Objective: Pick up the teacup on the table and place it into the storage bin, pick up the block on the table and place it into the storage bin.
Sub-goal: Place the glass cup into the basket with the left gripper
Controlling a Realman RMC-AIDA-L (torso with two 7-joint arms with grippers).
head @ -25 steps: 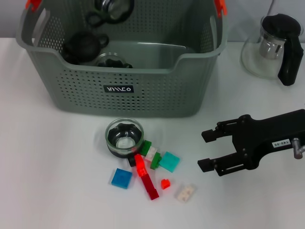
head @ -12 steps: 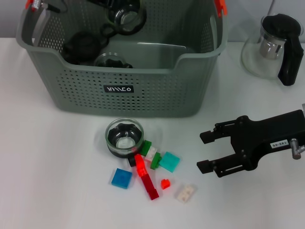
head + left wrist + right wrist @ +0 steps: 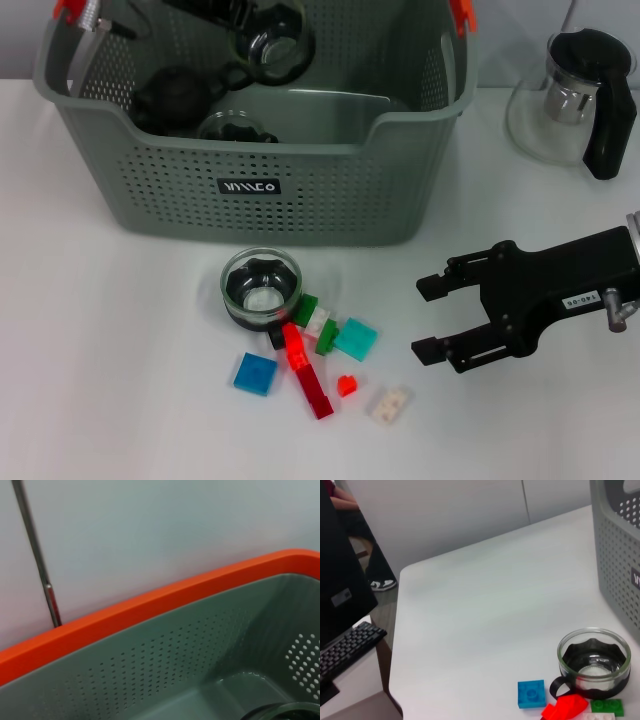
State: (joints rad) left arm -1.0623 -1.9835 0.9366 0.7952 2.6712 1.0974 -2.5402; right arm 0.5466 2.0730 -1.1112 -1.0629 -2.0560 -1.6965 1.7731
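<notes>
The grey-green storage bin (image 3: 300, 190) stands at the back of the table. Above its inside hangs a glass teacup (image 3: 272, 42), with my left gripper (image 3: 215, 10) shut on it at the picture's top edge. The left wrist view shows the storage bin's inner wall (image 3: 165, 650) and orange rim. Another glass teacup (image 3: 261, 290) with a black holder stands on the table in front of the bin. Beside it lie loose blocks: blue (image 3: 256, 373), red (image 3: 306, 372), teal (image 3: 356, 339). My right gripper (image 3: 424, 318) hovers open to the right of the blocks. The right wrist view shows that teacup (image 3: 593, 662) and the blue block (image 3: 531, 694).
A black teapot (image 3: 175, 98) and another glass cup (image 3: 235, 128) lie inside the bin. A glass pot (image 3: 570, 95) with a black handle stands at the back right. In the right wrist view the table's left edge (image 3: 395, 645) drops off beside a keyboard (image 3: 345, 650).
My left gripper has carried the held teacup rightward and lower over the bin. The right gripper has crept slightly toward the blocks.
</notes>
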